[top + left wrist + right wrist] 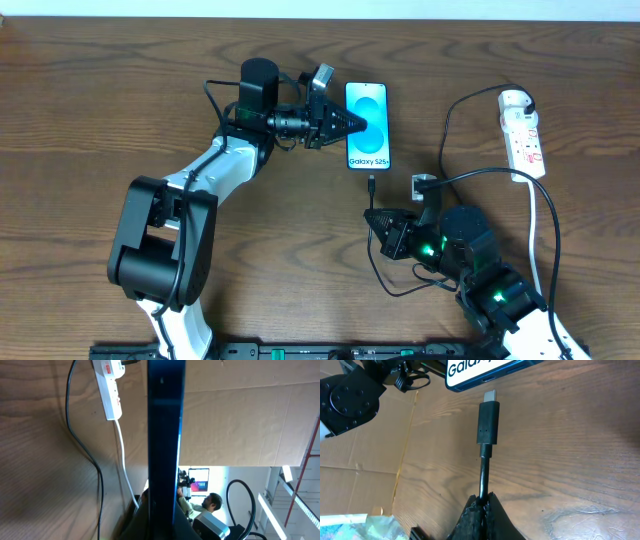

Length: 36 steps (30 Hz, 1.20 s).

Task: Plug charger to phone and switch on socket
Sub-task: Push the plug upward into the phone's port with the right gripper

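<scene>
The phone (367,126) is held up above the table with its cyan screen up and "Galaxy S25+" text at its near end. My left gripper (352,124) is shut on the phone's left edge; in the left wrist view the phone (165,435) fills the middle as a dark blue band. My right gripper (383,219) is shut on the black charger cable, its plug tip (371,184) just below the phone. In the right wrist view the plug (488,420) points at the phone's port (490,379), a short gap apart, held by my right gripper (483,502). The socket (523,132) lies at the far right.
The black cable (450,120) loops from the adapter on the socket's far end across the table to my right arm. The thick white cord (538,230) runs from the socket toward the near edge. The socket also shows in the left wrist view (110,387).
</scene>
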### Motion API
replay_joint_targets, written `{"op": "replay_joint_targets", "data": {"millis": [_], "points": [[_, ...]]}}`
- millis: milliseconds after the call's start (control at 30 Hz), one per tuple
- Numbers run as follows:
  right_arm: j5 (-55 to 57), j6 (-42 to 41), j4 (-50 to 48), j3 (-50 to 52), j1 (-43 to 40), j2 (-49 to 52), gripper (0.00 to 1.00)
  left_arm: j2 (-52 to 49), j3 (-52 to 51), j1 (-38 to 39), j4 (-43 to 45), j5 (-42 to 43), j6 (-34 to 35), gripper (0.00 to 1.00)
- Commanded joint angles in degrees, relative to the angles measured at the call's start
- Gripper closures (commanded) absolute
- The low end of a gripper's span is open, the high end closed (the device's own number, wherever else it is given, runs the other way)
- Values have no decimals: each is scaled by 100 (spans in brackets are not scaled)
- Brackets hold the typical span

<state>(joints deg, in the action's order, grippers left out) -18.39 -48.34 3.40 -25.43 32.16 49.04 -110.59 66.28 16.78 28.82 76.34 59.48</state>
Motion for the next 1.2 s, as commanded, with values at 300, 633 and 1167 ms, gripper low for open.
{"op": "replay_joint_targets", "data": {"millis": [300, 633, 1167], "points": [[133, 103, -81, 4, 15, 46, 99, 63, 142, 4, 59, 103, -140, 93], [26, 105, -435, 4, 13, 411, 99, 63, 142, 4, 59, 105, -142, 93], [2, 107, -448, 4, 15, 411, 99, 61, 142, 2, 42, 101, -507, 93]]}}
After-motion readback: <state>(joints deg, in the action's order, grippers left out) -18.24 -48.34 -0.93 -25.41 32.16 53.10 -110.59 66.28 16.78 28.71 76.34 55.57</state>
